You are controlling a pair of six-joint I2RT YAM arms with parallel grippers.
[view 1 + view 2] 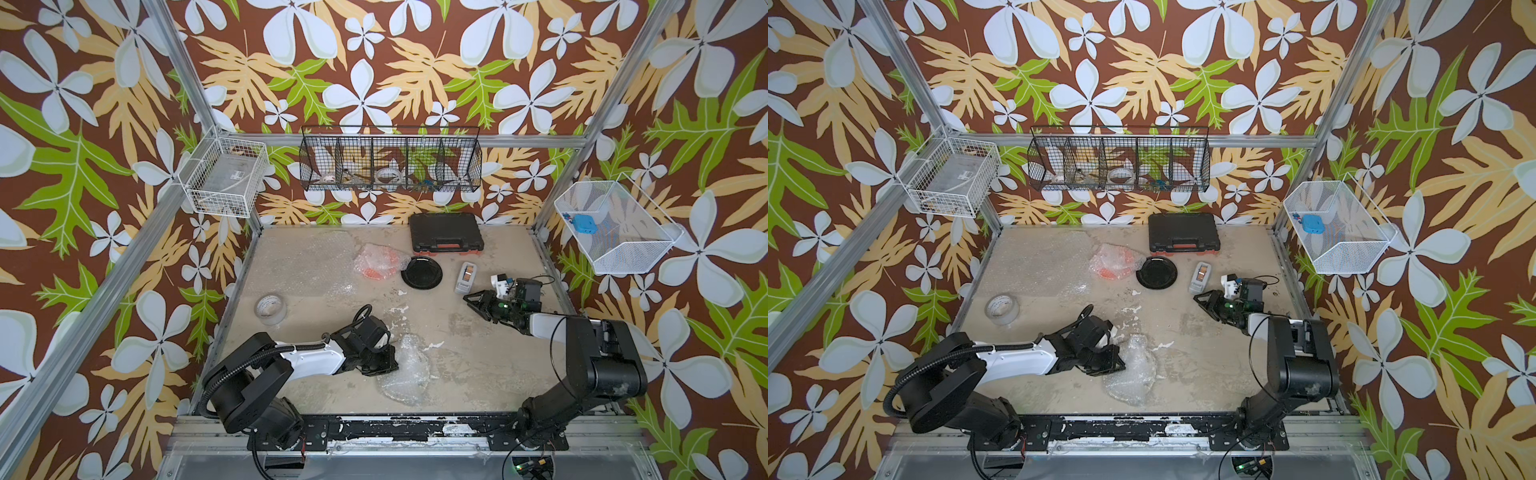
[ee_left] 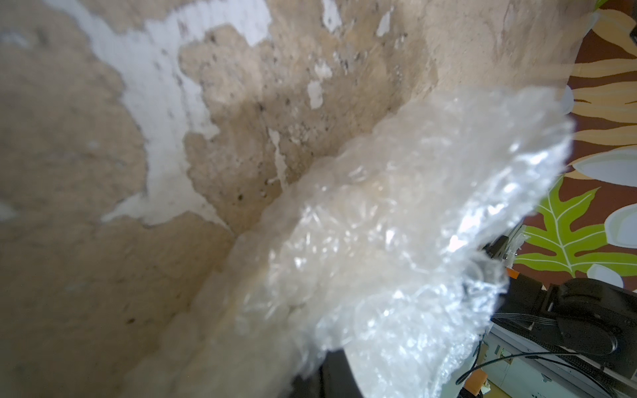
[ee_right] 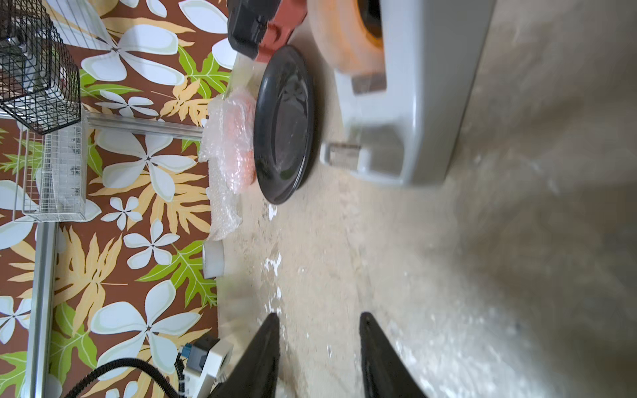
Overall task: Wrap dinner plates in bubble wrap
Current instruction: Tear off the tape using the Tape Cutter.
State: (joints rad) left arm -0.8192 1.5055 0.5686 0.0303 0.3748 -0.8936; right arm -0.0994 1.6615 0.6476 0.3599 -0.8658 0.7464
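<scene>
Flaking beige tabletop (image 1: 457, 365) between flowered walls (image 1: 374, 62): left gripper (image 1: 390, 365) pinches bubble wrap (image 1: 409, 374), right gripper (image 3: 319, 315) gapes empty

Table (image 1: 457, 374): beige top, worn, white chipped patches. On it:
- flat bubble wrap sheet (image 1: 299, 257), far left
- orange plate (image 1: 376, 266) in crumpled wrap, just beside black plate (image 1: 422, 272), bare
- black case (image 1: 446, 237), back edge
- grey tape dispenser (image 1: 466, 277), right of black plate
- tape roll (image 1: 271, 309), left
- bubble wrap bundle (image 1: 405, 370), front centre
</scene>
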